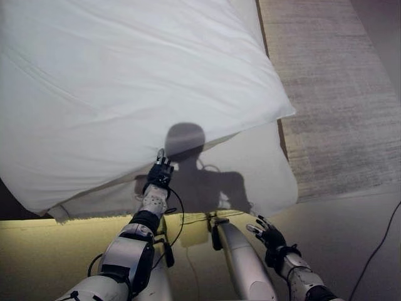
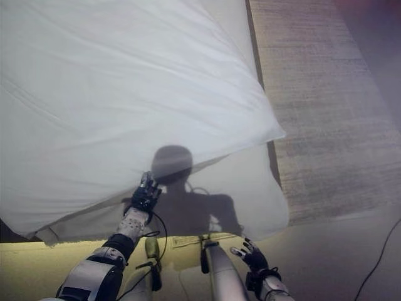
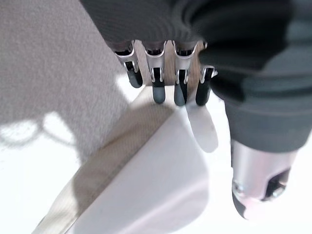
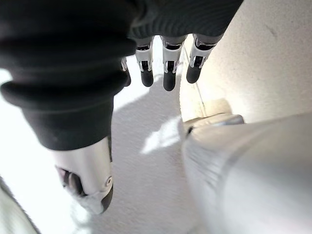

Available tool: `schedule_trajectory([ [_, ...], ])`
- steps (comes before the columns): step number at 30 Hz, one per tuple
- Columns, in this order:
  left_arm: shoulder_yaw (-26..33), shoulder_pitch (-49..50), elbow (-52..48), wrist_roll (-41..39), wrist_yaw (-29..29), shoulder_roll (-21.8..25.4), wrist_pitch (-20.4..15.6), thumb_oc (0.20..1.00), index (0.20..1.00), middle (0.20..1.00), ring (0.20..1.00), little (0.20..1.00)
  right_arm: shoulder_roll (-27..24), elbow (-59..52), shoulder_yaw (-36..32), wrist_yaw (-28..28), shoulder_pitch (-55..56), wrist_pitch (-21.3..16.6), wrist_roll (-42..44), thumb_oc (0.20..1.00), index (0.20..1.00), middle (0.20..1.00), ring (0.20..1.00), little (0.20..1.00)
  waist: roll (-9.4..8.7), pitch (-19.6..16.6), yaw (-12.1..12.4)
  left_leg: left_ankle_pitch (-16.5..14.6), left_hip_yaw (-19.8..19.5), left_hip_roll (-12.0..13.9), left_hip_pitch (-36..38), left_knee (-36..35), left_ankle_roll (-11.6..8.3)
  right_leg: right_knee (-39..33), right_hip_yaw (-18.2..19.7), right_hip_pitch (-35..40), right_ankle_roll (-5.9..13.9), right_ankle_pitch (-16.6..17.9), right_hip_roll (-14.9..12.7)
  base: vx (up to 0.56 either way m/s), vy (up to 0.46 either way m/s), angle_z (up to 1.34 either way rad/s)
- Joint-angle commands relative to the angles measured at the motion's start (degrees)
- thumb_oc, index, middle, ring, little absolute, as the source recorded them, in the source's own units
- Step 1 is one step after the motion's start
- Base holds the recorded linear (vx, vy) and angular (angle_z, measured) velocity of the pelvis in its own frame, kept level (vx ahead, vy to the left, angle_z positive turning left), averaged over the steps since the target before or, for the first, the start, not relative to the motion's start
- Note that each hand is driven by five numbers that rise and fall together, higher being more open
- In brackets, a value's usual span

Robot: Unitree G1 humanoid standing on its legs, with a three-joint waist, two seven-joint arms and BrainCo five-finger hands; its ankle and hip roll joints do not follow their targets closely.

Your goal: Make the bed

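Big soft white duvet (image 1: 125, 88) lies skewed over the white mattress (image 1: 263, 169) – light, floppy, will slide and bunch, so pinch its near hem; left hand (image 1: 160, 172) sits there with fingers straight, right hand (image 1: 269, 235) raised, fingers spread, empty.

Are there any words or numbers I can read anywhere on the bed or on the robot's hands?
None can be read.
A pale strip like a tag lies on the bed frame's yellow edge; any print on it is too small and blurred to read.
The white duvet, the left hand, the right hand and the grey rug bear no writing.
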Motion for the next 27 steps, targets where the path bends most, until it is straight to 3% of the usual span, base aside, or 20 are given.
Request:
schedule_trajectory([
  [1,1.55,-1.59,-1.00,-2.17,-0.44,0.11,-2.56,1.000,1.000,1.000,1.000,1.000,-0.31,-3.69,0.58,-1.00,2.34,-2.89,1.91,1.000,1.000,1.000,1.000,1.000,0.40,-3.13,-0.48,-0.25,-0.60,0.04,-4.95,2.60,-0.13,3.55,0.99,-1.23,2.58,0.83,-1.64,0.00,0.000,0.00],
  [11,1.98,-5.27,0.76,-2.12,0.08,3.46,-2.32,1.000,1.000,1.000,1.000,1.000,-0.62,-1.96,1.29,-1.29,2.18,-2.87,0.80,1.000,1.000,1.000,1.000,1.000,1.07,-4.52,-0.64,0.23,-1.54,-0.19,-6.66,2.13,-0.17,2.51,1.08,-2.52,2.28,1.05,-1.38,0.00,0.001,0.00],
  [21,3.47,-11.14,2.16,-2.22,2.58,8.81,-4.60,1.000,1.000,1.000,1.000,1.000,-0.76,-2.04,2.21,-1.35,2.21,-2.88,0.77,1.000,1.000,1.000,1.000,1.000,1.12,-5.10,-0.39,1.04,-1.61,-0.62,-5.85,0.44,-0.01,1.02,1.65,-2.00,2.39,1.81,-1.19,0.00,0.000,0.00],
  [22,3.50,-11.79,2.36,-2.20,3.13,9.26,-4.93,0.912,0.912,0.912,0.912,0.912,-0.76,-2.08,2.28,-1.44,2.16,-2.95,0.75,1.000,1.000,1.000,1.000,1.000,1.13,-4.99,-0.39,1.18,-1.53,-0.66,-5.66,0.17,-0.02,0.72,1.70,-1.72,2.43,1.93,-1.29,0.00,0.000,0.00],
  [23,3.65,-12.35,2.81,-2.15,3.48,9.86,-4.95,0.608,0.608,0.608,0.608,0.608,-0.80,-2.07,2.33,-1.62,1.99,-2.94,0.74,1.000,1.000,1.000,1.000,1.000,1.11,-4.96,-0.41,1.26,-1.50,-0.67,-5.55,0.09,-0.02,0.53,1.70,-1.51,2.46,2.01,-1.32,0.00,0.000,0.00],
  [24,3.66,-12.38,2.84,-2.16,3.47,9.89,-4.95,0.608,0.608,0.608,0.608,0.608,-0.79,-2.07,2.33,-1.63,1.97,-2.94,0.74,1.000,1.000,1.000,1.000,1.000,1.10,-4.92,-0.42,1.27,-1.50,-0.67,-5.52,0.07,-0.02,0.51,1.70,-1.48,2.46,2.02,-1.33,0.00,0.000,0.00],
  [25,3.80,-13.24,3.54,-1.49,4.40,10.72,-5.37,0.398,0.398,0.398,0.398,0.398,-0.75,-1.90,2.51,-1.70,1.87,-2.96,0.76,1.000,1.000,1.000,1.000,1.000,1.13,-4.87,-0.38,1.42,-1.51,-0.83,-5.16,-0.41,0.01,0.08,1.79,-1.17,2.54,2.20,-1.28,0.00,0.000,0.00],
  [26,3.81,-13.32,3.59,-1.48,4.41,10.76,-5.36,0.398,0.398,0.398,0.398,0.398,-0.74,-1.89,2.52,-1.70,1.82,-2.98,0.77,1.000,1.000,1.000,1.000,1.000,1.09,-4.81,-0.38,1.46,-1.48,-0.84,-5.08,-0.50,0.01,0.01,1.81,-1.10,2.55,2.24,-1.29,-0.01,0.014,-0.03],
  [27,3.95,-13.92,3.88,-1.54,4.76,11.09,-5.68,0.200,0.200,0.200,0.200,0.200,-0.65,-1.52,2.65,-1.67,1.72,-3.07,0.92,1.000,1.000,1.000,1.000,1.000,1.10,-4.67,-0.39,1.69,-1.33,-0.92,-4.80,-1.00,0.02,-0.56,1.98,-0.84,2.67,2.57,-1.38,0.00,0.005,-0.03],
])
